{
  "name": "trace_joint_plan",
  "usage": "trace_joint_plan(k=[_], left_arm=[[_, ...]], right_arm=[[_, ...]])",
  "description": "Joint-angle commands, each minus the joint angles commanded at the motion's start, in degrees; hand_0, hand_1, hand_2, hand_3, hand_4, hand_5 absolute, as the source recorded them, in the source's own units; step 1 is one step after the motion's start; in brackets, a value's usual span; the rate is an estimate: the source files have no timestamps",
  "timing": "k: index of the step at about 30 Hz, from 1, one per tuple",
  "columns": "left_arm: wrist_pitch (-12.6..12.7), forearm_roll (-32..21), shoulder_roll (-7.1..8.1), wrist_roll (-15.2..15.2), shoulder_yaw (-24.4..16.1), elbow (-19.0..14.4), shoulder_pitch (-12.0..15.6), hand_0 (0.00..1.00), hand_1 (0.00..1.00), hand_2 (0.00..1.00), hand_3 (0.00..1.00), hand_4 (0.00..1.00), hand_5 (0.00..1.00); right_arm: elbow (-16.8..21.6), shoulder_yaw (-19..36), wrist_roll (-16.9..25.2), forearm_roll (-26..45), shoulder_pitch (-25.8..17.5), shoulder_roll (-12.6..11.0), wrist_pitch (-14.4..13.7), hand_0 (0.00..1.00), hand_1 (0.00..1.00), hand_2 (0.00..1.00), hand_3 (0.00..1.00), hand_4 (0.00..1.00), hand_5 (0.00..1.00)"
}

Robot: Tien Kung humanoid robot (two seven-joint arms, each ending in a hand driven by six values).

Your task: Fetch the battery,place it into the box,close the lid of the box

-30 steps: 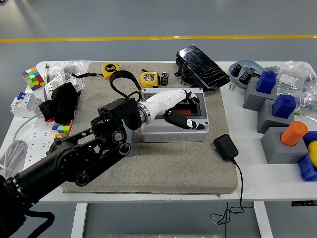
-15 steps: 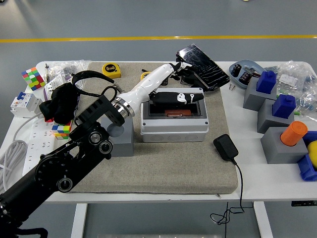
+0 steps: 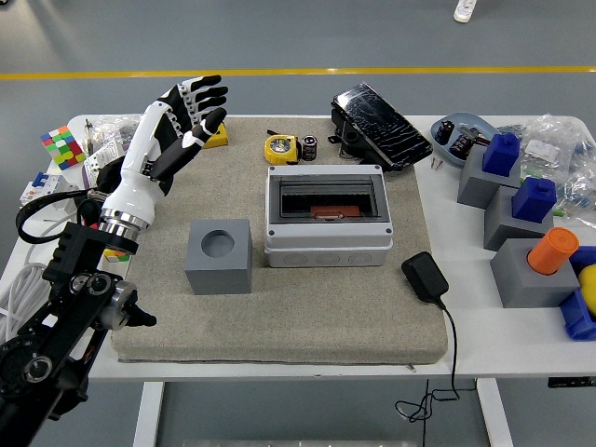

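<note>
Left robot hand (image 3: 186, 116) hovers empty, fingers spread, well left of the closed box (image 3: 325, 216).

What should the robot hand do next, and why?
Probably lower and rest at the table's left side. The grey plastic box on the beige mat appears to have its clear lid down, with something reddish showing inside. The left hand is raised, fingers spread, holding nothing, well left of the box. So the job looks done, though I can't confirm the lid is latched.
</note>
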Motion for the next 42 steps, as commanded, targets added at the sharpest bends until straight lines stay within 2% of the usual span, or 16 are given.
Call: trace_joint_plan(k=[4, 11, 15, 26, 42], left_arm=[[-0.4, -1.9, 0.74, -0.8, -3.2, -0.5, 2.8, 0.648, 0.739, 0.723, 0.728, 0.998, 0.582], [-1.6, -1.0, 2.52, 0.1, -5.5, -0.6, 5.7, 0.649, 0.743, 0.721, 0.729, 0.998, 0.587], [-2.2, -0.9, 2.59, 0.6, -6.9, -0.8, 7.0, 0.642, 0.741, 0.72, 0.729, 0.998, 0.582], [-3.0, 0.3, 1.8, 1.8, -7.9, -1.0, 7.4, 0.637, 0.741, 0.722, 0.729, 0.998, 0.581], [-3.8, 1.0, 1.79, 2.9, -9.2, -1.6, 7.3, 0.637, 0.735, 0.724, 0.729, 0.998, 0.552]], right_arm=[[0.0, 0.2, 0.1, -0.1, 0.0, 0.0, 0.0, 0.642, 0.663, 0.672, 0.577, 0.973, 0.58], [0.0, 0.1, 0.4, 0.5, -0.2, 0.2, -0.1, 0.642, 0.663, 0.672, 0.577, 0.973, 0.58], [0.0, 0.4, 0.5, 0.5, -0.4, 0.3, -0.1, 0.642, 0.663, 0.672, 0.577, 0.972, 0.58], [0.0, 0.9, 0.6, 0.7, -0.4, 0.4, -0.2, 0.642, 0.663, 0.672, 0.578, 0.972, 0.579], [0.0, 1.0, 0.6, 0.8, -0.2, 0.3, -0.3, 0.642, 0.663, 0.673, 0.576, 0.97, 0.579]])
